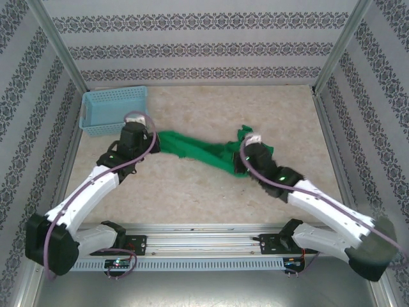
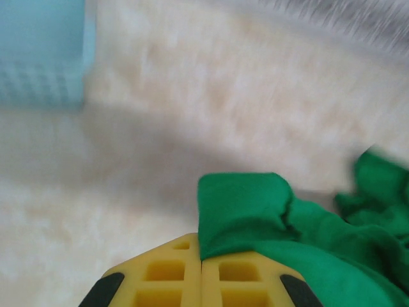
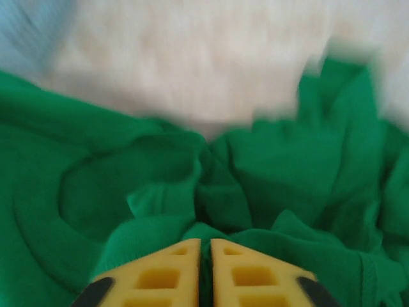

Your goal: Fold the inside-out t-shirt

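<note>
The inside-out t-shirt (image 1: 198, 152) is bright green and is held up between my grippers, bunched into a long twisted band over the middle of the table. My left gripper (image 1: 142, 133) holds its left end: in the left wrist view the yellow fingers (image 2: 172, 272) are pressed together with a flap of the t-shirt (image 2: 243, 208) coming out between them. My right gripper (image 1: 251, 146) is at the crumpled right end. There the yellow fingers (image 3: 249, 272) stand almost together with green cloth of the t-shirt (image 3: 268, 166) pinched in the thin gap.
A light blue mesh basket (image 1: 114, 110) stands at the back left, just behind the left gripper, and its corner (image 2: 41, 54) shows in the left wrist view. Patterned walls and metal posts enclose the beige table (image 1: 211, 192).
</note>
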Action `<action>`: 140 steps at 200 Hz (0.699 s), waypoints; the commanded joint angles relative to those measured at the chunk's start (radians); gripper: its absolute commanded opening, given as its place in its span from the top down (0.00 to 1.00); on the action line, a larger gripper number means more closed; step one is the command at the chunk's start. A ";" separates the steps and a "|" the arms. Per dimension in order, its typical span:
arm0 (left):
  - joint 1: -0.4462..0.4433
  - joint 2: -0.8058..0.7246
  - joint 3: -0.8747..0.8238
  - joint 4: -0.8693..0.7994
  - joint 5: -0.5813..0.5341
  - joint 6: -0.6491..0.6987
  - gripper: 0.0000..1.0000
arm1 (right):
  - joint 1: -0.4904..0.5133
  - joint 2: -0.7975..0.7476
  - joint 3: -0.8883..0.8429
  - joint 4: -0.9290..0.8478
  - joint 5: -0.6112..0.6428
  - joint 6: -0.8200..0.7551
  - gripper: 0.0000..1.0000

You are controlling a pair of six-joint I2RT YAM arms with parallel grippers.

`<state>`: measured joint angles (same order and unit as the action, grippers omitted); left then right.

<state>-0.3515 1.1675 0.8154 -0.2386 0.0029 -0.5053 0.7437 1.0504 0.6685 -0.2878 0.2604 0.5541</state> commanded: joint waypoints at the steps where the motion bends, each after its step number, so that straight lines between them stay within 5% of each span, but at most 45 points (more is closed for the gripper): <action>1: 0.011 0.032 -0.097 -0.015 0.061 -0.016 1.00 | 0.038 0.058 -0.098 0.045 -0.018 0.161 0.74; 43: 0.011 0.009 -0.183 -0.039 0.020 -0.035 1.00 | -0.029 0.035 0.030 -0.134 0.023 0.078 0.42; 75: 0.011 -0.003 -0.195 -0.028 -0.003 -0.043 1.00 | -0.149 0.138 0.128 -0.170 -0.085 0.065 0.41; 140: 0.011 -0.001 -0.172 -0.038 -0.005 -0.036 1.00 | -0.137 0.418 0.238 -0.143 -0.156 0.103 0.42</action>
<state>-0.3511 1.1782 0.6319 -0.2802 0.0193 -0.5323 0.5915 1.3987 0.8711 -0.4309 0.1593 0.6338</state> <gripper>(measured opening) 0.048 0.585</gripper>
